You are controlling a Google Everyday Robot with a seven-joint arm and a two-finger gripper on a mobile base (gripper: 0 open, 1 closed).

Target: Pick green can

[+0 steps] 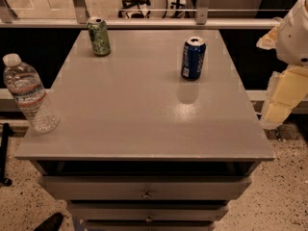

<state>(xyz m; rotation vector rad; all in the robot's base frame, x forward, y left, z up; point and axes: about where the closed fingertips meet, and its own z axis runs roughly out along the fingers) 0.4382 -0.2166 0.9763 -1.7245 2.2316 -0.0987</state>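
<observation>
We see a clear plastic water bottle at the grey tabletop's left edge. The small mottled green can stands upright near the far left corner, with a dark blue can further right. The cream gripper hangs beyond the right edge, holding nothing; it is wide open.

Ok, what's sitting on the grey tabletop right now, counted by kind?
Drinks cans: 2 (small mottled green metal can, dark blue metal can)
Bottles: 1 (clear plastic water bottle)
Total: 3
The end effector hangs past the right edge of the grey table, apart from all three.
</observation>
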